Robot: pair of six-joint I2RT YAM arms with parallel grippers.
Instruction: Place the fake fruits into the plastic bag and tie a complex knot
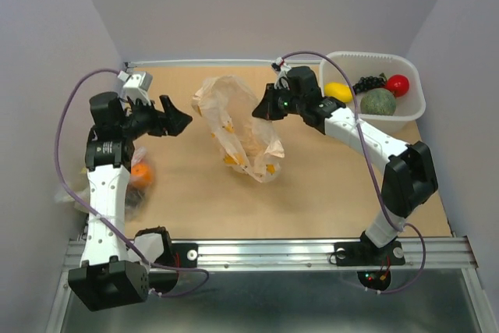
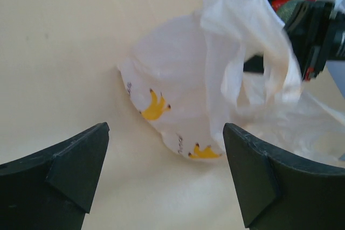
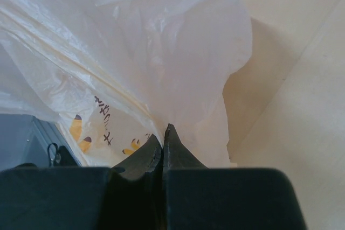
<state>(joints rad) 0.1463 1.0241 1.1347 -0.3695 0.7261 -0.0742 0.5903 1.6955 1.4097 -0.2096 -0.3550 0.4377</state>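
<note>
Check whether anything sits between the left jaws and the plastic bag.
Nothing visible does. The left jaws stand open, with only bare table between them and the plastic bag. The right jaws are shut on the bag's opposite side, clear of that path.

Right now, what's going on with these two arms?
The right gripper is shut on the thin film of the plastic bag, holding part of it up. The left gripper is open and faces the bag without touching it. The fake fruits sit in the white tub, so this bag doesn't look packed or tied yet.
</note>
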